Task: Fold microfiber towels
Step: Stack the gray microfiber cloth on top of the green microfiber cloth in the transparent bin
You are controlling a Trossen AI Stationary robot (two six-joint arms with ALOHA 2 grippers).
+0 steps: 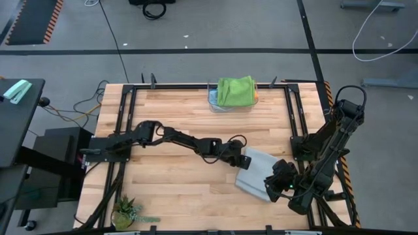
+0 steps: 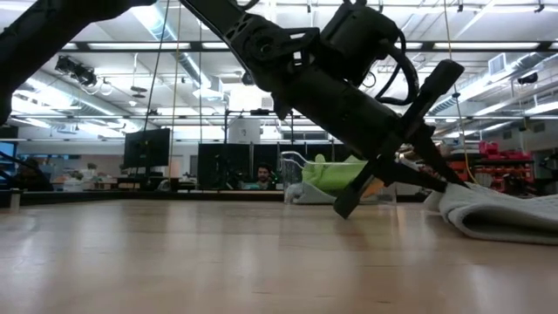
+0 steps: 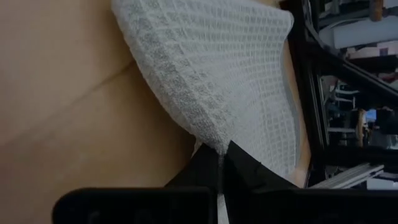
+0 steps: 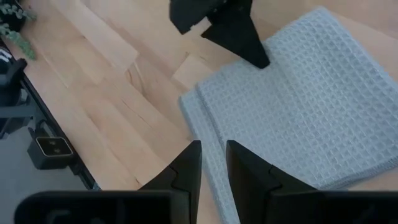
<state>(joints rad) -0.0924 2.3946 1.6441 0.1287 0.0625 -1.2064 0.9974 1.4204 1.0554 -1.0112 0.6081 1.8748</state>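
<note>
A light grey towel (image 1: 258,171) lies folded on the wooden table, right of centre. My left gripper (image 3: 221,163) reaches across from the table's left and is shut on the towel's left edge. My right gripper (image 4: 213,163) hovers above the towel's near part with a narrow gap between its fingers and nothing in it. A bright green towel (image 1: 235,90) lies folded on top of a clear bin (image 1: 214,101) at the far edge. My left gripper pinches the grey towel's left edge (image 3: 211,140) between its two fingers, near the middle of that edge. The fingers (image 4: 249,43) come from the table's left, slanting down. The rest of the towel lies on the table; how many layers are caught I cannot tell.
A small potted plant (image 1: 127,212) stands at the near left corner. A black metal frame (image 1: 124,111) runs along the table's edges. Bare wood (image 1: 176,189) stretches between the plant and the grey towel.
</note>
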